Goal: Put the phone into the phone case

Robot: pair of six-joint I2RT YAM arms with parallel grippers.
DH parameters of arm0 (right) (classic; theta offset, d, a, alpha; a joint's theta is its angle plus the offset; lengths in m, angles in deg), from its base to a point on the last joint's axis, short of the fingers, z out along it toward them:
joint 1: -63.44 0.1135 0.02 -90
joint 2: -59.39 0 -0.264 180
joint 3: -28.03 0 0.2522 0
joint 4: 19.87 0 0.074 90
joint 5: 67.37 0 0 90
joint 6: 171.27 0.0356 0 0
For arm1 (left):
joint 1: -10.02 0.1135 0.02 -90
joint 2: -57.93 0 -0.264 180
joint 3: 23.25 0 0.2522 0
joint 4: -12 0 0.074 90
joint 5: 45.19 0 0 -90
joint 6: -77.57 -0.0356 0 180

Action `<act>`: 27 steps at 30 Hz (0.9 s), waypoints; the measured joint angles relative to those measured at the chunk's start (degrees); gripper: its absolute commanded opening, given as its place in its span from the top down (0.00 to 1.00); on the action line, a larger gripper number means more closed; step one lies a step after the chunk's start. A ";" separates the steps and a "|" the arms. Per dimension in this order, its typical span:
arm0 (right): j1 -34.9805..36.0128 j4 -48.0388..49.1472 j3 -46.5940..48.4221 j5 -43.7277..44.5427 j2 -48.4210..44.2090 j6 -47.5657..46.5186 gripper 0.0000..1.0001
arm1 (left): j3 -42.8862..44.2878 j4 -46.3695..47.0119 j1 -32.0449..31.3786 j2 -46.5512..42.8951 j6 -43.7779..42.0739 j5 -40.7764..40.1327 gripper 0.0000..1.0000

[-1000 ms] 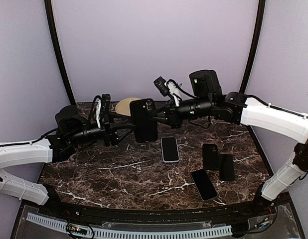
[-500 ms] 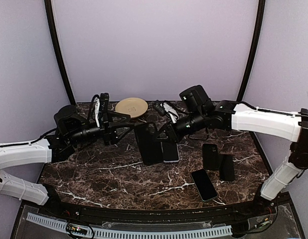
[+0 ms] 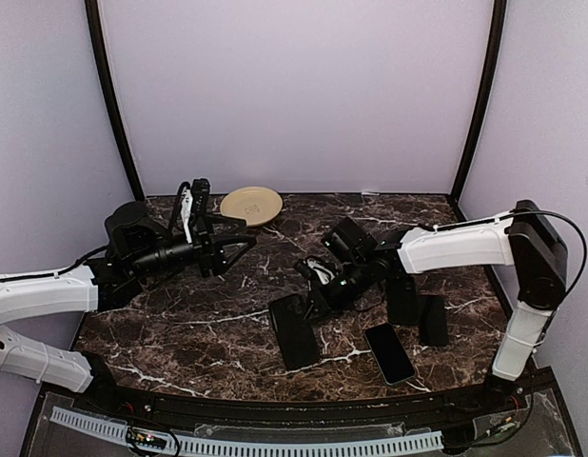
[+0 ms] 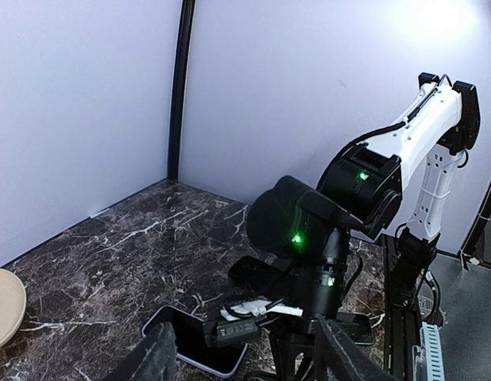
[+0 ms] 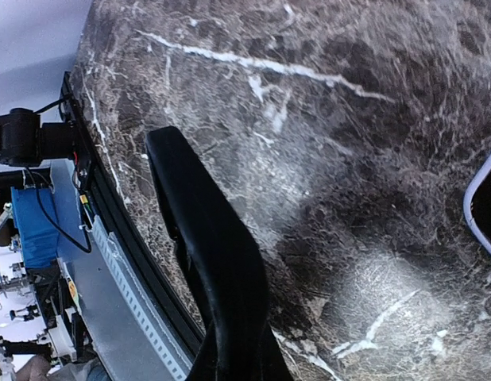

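My right gripper [image 3: 311,301] is low over the table's front middle, shut on one end of a black phone case [image 3: 295,332]. The case's far end rests on or just above the marble. In the right wrist view the case [image 5: 213,262] runs up from the bottom centre, hiding the fingers. A dark-screened phone with a white rim [image 4: 190,346] lies on the table beside the right wrist. Its edge shows in the right wrist view [image 5: 485,208], and my right arm hides it from the top camera. My left gripper [image 3: 233,250] is open and empty in the air at the left.
A second phone [image 3: 389,353] lies at the front right. Two more black cases [image 3: 401,300] [image 3: 433,320] lie to the right of my right gripper. A tan plate [image 3: 251,205] sits at the back. The table's front edge is close to the held case.
The right arm has carried the black case from mid-air, between both grippers, down to the table's front middle. The left gripper has let go of it and stays raised and open.
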 measured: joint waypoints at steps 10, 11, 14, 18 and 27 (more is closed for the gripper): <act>0.00 1.38 -3.15 -0.79 4.02 5.49 0.93 | 0.00 -0.87 0.00 0.00 -0.04 -0.33 0.39; 0.00 1.33 -3.15 -0.57 4.09 5.55 0.90 | 0.02 -0.87 0.00 0.00 -0.04 -0.33 0.39; 0.00 1.07 -3.13 0.22 4.46 5.42 0.80 | 0.02 -0.98 0.00 0.00 -0.09 -0.33 0.38; 0.00 -0.70 -2.49 2.84 5.88 4.92 0.69 | 0.04 -1.22 0.00 0.02 -0.22 -0.31 0.38; 0.00 -7.65 3.41 11.19 6.75 2.01 0.28 | 0.09 -1.95 0.00 0.22 -0.24 0.50 0.38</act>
